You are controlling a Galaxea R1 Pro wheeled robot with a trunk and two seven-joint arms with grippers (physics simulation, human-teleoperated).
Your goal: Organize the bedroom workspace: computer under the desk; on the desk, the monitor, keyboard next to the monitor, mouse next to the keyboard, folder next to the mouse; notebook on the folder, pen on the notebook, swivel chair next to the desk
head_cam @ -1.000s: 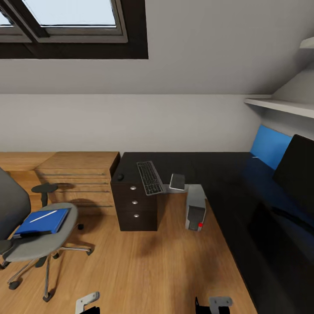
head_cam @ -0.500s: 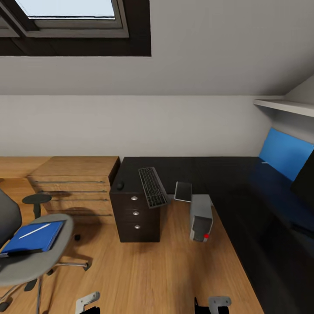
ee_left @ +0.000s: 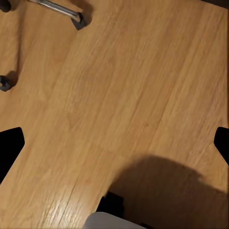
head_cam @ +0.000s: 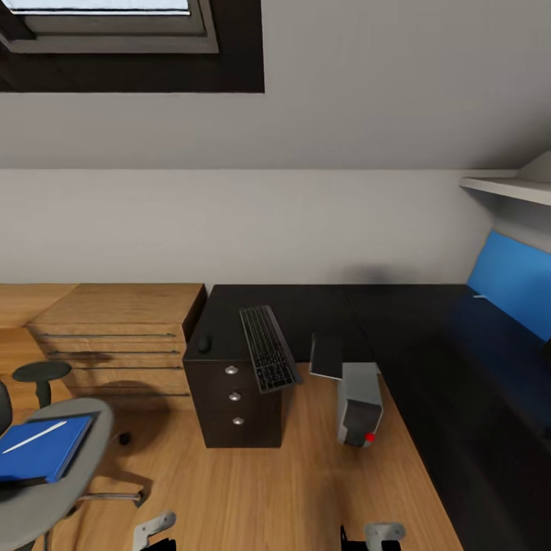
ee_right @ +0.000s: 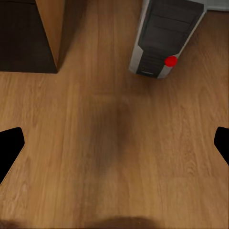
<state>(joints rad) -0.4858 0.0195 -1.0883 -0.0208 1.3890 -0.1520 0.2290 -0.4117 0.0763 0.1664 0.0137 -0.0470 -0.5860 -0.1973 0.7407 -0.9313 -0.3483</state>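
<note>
I see keyboard (head_cam: 268, 349), mouse (head_cam: 203, 343) and notebook (head_cam: 327, 356) on the desk (head_cam: 413, 321) | computer (head_cam: 360, 394) beneath its edge | folder (head_cam: 42, 448) on swivel chair (head_cam: 46, 482) (well away) | left gripper (ee_left: 114, 143) and right gripper (ee_right: 114, 143) both spread wide, empty.

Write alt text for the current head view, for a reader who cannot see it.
An L-shaped black desk holds a keyboard, a mouse and a dark notebook overhanging its edge, with a grey computer on the wooden floor beneath. At the lower left, a swivel chair carries a blue folder with a white pen on it.
</note>
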